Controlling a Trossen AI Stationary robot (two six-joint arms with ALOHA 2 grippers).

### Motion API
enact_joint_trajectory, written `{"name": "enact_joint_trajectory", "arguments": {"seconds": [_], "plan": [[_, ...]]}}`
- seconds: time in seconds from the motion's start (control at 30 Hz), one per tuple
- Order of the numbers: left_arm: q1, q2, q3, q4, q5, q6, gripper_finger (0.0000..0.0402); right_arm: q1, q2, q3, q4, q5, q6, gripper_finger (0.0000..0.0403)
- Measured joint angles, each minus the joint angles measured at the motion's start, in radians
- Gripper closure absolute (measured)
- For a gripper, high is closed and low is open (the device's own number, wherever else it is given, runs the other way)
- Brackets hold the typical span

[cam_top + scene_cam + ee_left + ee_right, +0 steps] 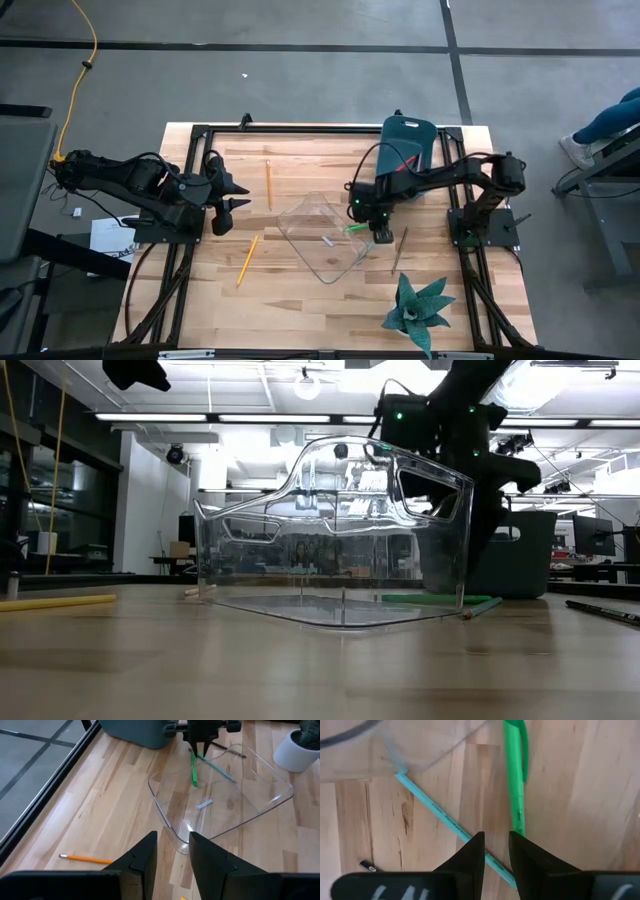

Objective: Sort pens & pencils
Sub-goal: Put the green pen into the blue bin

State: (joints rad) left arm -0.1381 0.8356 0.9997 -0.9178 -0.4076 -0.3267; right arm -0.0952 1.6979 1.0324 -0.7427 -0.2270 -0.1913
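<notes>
A green pen (pixel 515 775) and a pale teal pencil (pixel 445 817) lie on the wood at the right corner of a clear plastic tray (pixel 322 238). The pencil's far end runs under the tray's edge. My right gripper (pixel 496 842) points down over them, open by a narrow gap, with the pencil passing below the gap. Two yellow pencils (pixel 268 183) (pixel 247 259) lie left of the tray, and a dark pen (pixel 398 250) lies to its right. My left gripper (pixel 240 195) waits open at the table's left, touching nothing. My right gripper comes from above, pointing down. One fingertip (pixel 520 845) stands at the green pen's near end (pixel 519 827), and the teal pencil lies across under the gap. Whether the fingers touch either one, I cannot tell.
A teal bin (pixel 408 140) stands at the far edge behind my right arm. A potted plant (pixel 415 310) sits at the near right corner. A small grey piece (pixel 327 241) lies in the tray. Bare wood shows near the table's near edge.
</notes>
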Motion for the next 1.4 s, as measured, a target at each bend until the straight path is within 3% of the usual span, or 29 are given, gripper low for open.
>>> {"name": "enact_joint_trajectory", "arguments": {"seconds": [0.7,1.4], "plan": [[0.0,0.0,0.0,-0.001,0.0,-0.011,0.03,0.006,-0.004,-0.001,0.079,0.035,-0.054,0.0325],[0.0,0.0,0.0,-0.001,0.016,-0.02,0.03,0.006,0.092,-0.001,0.122,0.034,-0.106,0.0324]]}}
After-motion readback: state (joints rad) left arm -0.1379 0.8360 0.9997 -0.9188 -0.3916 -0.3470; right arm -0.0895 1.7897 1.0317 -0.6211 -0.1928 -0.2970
